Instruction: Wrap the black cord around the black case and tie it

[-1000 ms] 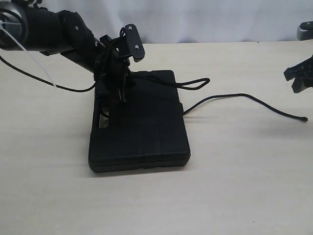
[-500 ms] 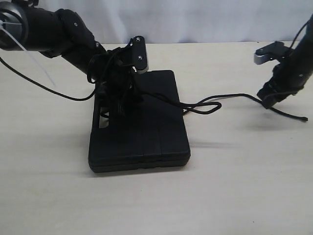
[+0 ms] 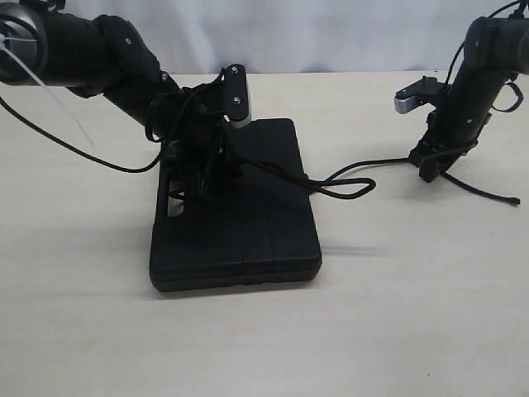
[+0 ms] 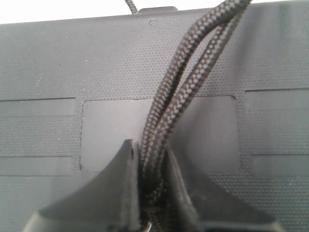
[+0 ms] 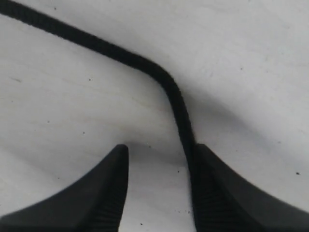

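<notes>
The black case (image 3: 248, 223) lies flat on the table's middle. My left gripper (image 3: 203, 178) hangs over its left half, shut on a doubled strand of the black cord (image 4: 188, 72), with the case's dotted lid (image 4: 48, 63) right behind it. From there the black cord (image 3: 347, 188) crosses the lid, loops off the case's right edge and runs to my right gripper (image 3: 431, 164). In the right wrist view that gripper (image 5: 159, 150) is open just above the table, and the cord (image 5: 120, 54) lies along the inner side of one finger. The cord's tail (image 3: 496, 195) trails off to the right.
A glossy arm wire (image 3: 83, 149) sags onto the table left of the case. The pale wooden table (image 3: 397, 314) ends at a white backdrop (image 3: 331, 33) behind both arms.
The right arm has come in from the right edge and lowered over the cord. The cord loop beside the case has slid right and towards the front. The left gripper kept its hold.
</notes>
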### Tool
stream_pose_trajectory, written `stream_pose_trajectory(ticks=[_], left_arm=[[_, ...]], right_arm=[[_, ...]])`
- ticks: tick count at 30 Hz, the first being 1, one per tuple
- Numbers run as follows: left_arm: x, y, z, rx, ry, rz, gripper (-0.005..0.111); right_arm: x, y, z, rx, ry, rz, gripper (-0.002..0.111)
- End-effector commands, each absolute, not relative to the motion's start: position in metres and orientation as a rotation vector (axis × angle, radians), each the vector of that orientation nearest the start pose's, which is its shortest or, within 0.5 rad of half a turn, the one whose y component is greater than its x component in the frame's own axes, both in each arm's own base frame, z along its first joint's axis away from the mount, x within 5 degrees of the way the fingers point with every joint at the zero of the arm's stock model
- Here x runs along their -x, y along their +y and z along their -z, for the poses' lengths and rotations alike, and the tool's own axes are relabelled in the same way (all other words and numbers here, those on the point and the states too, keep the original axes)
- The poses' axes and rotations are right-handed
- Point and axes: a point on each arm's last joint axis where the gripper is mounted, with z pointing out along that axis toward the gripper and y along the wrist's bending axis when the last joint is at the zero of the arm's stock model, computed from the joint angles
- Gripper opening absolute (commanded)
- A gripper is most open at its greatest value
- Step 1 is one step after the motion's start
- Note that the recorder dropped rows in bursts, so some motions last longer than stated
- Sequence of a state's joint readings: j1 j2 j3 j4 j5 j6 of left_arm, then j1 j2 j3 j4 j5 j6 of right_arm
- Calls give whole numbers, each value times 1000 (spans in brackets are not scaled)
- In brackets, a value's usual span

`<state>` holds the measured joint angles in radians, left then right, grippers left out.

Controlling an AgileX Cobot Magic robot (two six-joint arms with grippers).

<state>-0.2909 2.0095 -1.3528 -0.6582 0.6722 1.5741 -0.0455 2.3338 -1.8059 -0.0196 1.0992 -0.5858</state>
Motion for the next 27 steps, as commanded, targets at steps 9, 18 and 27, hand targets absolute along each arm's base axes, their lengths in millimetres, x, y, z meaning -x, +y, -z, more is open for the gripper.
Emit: stream_pose_trajectory(ticks=[9,18,27], left_arm=[[-385,-153,-172,-1672,1968,280,0],[-387,-152,-172,-1682,1941,247,0],[-389,-152,-173,-1810,1791,156,0]], right_arm=[[-467,-30,-114,840,2987,152,5],[-454,-12,-161,605,2983,-288,4],[-453,40,-201,166,2767,-1020,4]])
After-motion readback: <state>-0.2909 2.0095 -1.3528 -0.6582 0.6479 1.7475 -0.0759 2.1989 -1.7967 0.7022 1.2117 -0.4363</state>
